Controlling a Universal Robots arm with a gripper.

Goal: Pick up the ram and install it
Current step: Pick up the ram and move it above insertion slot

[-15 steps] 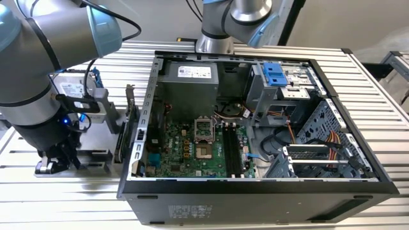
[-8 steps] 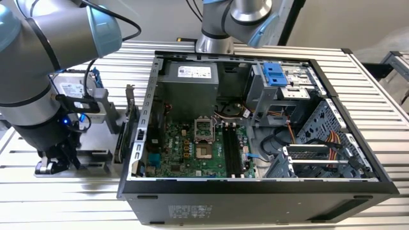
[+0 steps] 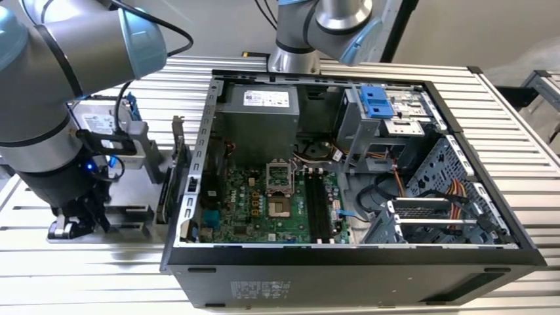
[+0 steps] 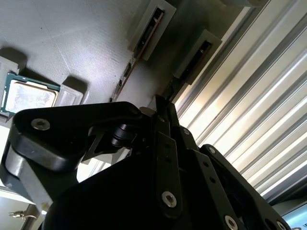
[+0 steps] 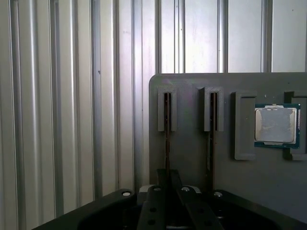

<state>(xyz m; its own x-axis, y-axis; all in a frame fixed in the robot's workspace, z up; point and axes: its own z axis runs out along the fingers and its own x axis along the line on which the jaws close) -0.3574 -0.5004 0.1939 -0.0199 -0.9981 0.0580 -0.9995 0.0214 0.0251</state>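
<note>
1. Black gripper [image 5: 168,173] w/ bolted finger links sits closest in both wrist views. Its fingers [image 5: 163,184] are drawn together, pinching the top edge of a strip.
2. That strip is the ram [image 5: 167,141]: a long, thin, dark circuit board standing on edge, seated in a slotted holder of the flat grey plastic tray [image 5: 192,160].
3. A second dark strip [image 5: 210,143] stands parallel just beside it, btwn the ram and a square silver-topped processor chip [image 5: 277,125] in its own pocket.
4. Tray lies on the ribbed aluminium tabletop [image 5: 72,120].
5. Exterior view: arm reaches down onto the tray at that view's left. The open black PC case [image 3: 350,266] w/ green motherboard [image 3: 254,203] is beside the tray toward that view's right, apart from the gripper. A silver boxy hard drive [image 3: 98,121] stands at the tray's far end.
</note>
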